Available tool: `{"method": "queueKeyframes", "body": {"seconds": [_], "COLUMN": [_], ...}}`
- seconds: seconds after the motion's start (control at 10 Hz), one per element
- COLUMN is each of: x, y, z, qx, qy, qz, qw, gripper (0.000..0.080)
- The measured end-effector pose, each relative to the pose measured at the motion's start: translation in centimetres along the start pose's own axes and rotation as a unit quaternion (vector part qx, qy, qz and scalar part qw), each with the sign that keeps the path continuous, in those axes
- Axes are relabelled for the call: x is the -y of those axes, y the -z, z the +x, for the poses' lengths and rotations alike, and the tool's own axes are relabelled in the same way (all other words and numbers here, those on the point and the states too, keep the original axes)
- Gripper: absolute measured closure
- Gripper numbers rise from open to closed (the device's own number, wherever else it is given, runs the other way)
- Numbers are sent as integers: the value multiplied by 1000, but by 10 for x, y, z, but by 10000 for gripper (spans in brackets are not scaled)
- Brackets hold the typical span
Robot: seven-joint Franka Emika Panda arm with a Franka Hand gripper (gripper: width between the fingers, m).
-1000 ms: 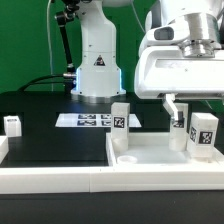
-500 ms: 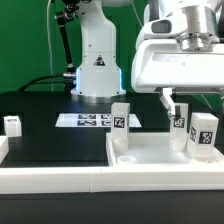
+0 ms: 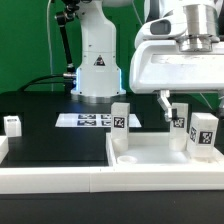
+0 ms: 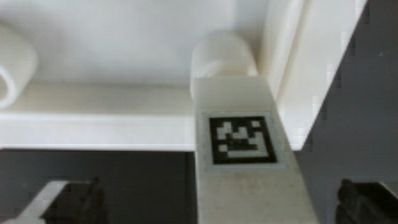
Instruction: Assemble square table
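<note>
your gripper hangs wide open, holding nothing, its fingers either side of a tagged leg standing in the white tray.

Robotics lab bench: a white robot arm base stands at twelve o'clock on a black table, a green backdrop behind it and the marker board with printed tags at centre.
</note>
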State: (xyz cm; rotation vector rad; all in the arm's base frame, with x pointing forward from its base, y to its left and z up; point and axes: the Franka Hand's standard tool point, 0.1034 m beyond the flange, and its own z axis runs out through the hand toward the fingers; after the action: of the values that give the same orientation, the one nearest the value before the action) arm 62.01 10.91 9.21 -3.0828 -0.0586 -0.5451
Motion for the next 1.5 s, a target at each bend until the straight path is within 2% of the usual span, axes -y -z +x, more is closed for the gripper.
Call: {"method": "queueKeyframes", "body": {"seconds": [0.1,0.5,0.6,0.7,1.1,1.2,1.3,1.4,1.5], "x": [-3,5,8,12,10,9,9,9,8], "y": [-2,-1,-3,-3,-3,-4,-4,-4,-4], "z": [-2,0,9,9,11,10,10,10,10], "qx": [40,171,158,158,156,157,157,157,157], "qy": [-5,-21,-23,-22,-22,-23,-23,-23,-27], "qz": [2,18,17,19,18,17,17,17,17], "qw": [999,985,987,987,987,987,987,987,987], "gripper": [151,151,151,151,151,283,283,420,513]}}
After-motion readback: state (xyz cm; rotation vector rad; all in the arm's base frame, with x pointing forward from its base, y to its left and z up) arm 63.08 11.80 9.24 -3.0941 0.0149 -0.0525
